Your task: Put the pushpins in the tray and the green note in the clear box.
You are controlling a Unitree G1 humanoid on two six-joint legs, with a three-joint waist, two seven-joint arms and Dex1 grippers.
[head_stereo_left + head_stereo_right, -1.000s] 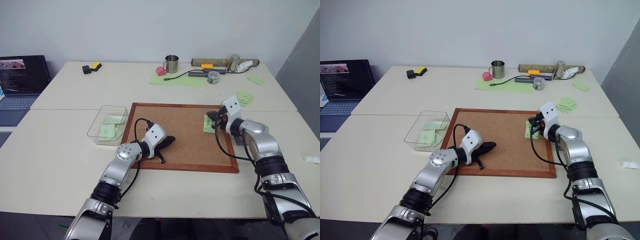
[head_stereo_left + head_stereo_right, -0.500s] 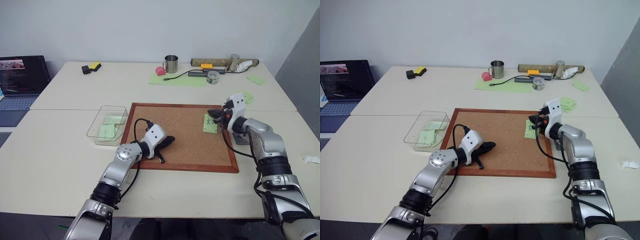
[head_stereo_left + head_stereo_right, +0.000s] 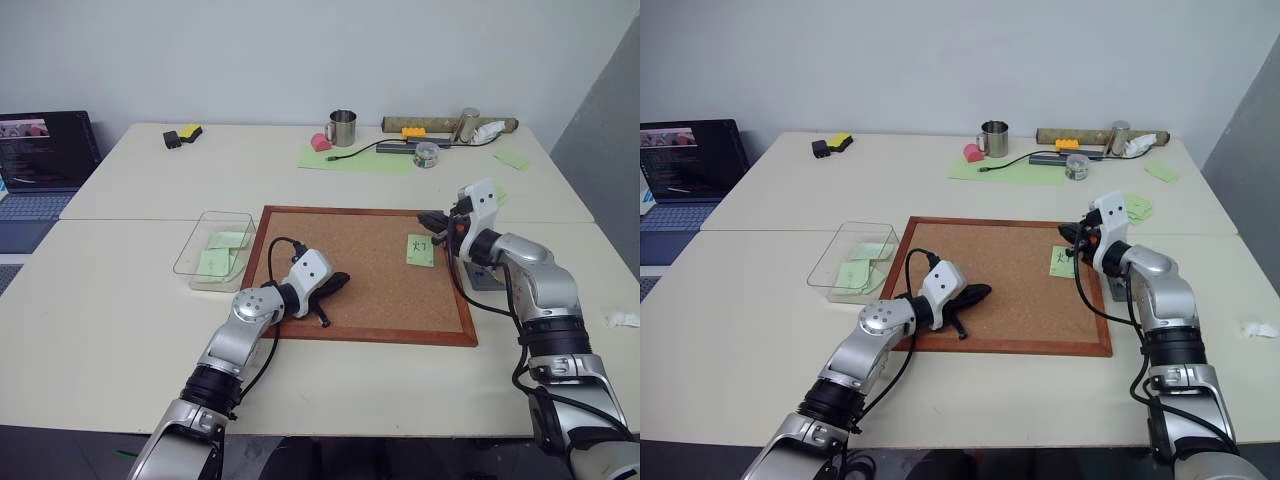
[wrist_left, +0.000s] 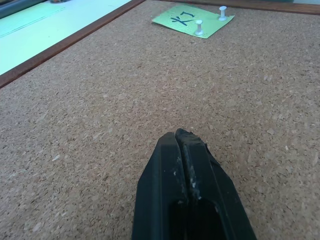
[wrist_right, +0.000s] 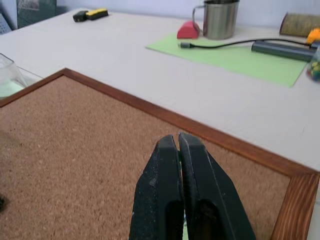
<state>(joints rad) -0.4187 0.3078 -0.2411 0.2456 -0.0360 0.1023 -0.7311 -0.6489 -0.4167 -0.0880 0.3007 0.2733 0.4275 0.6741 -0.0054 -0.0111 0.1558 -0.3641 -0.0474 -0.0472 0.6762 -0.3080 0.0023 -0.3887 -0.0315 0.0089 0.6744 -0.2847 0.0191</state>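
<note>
**Green note pinned at corkboard's right side, both grippers closed**

While the green note (image 3: 421,250) lies flat on the corkboard (image 3: 365,272) near its right frame, it sits square to the board edges, no clear long axis. In the left wrist view two white-headed pushpins (image 4: 199,27) stand upright in it, at one edge. Black handwritten marks on the note; I can't read them as words.

Right gripper (image 3: 431,219) is above the board's far right corner, just beyond the note, pointing toward the robot's left, fingers pressed together; whether anything small is pinched between them can't be told. Left gripper (image 3: 337,283) rests low over the board's near left part, fingers shut on nothing, pointing right across the cork toward the note, well apart from it.

The clear box (image 3: 214,250) stands just beside the board's left frame, pale-green notes inside it. The tray (image 3: 1118,288) shows as a grey bit behind the right forearm, just off the board's right frame.

Open room: the cork between the two grippers is bare, and the table nearer the robot too. Laptop (image 3: 45,150) at far left, text unreadable.
</note>
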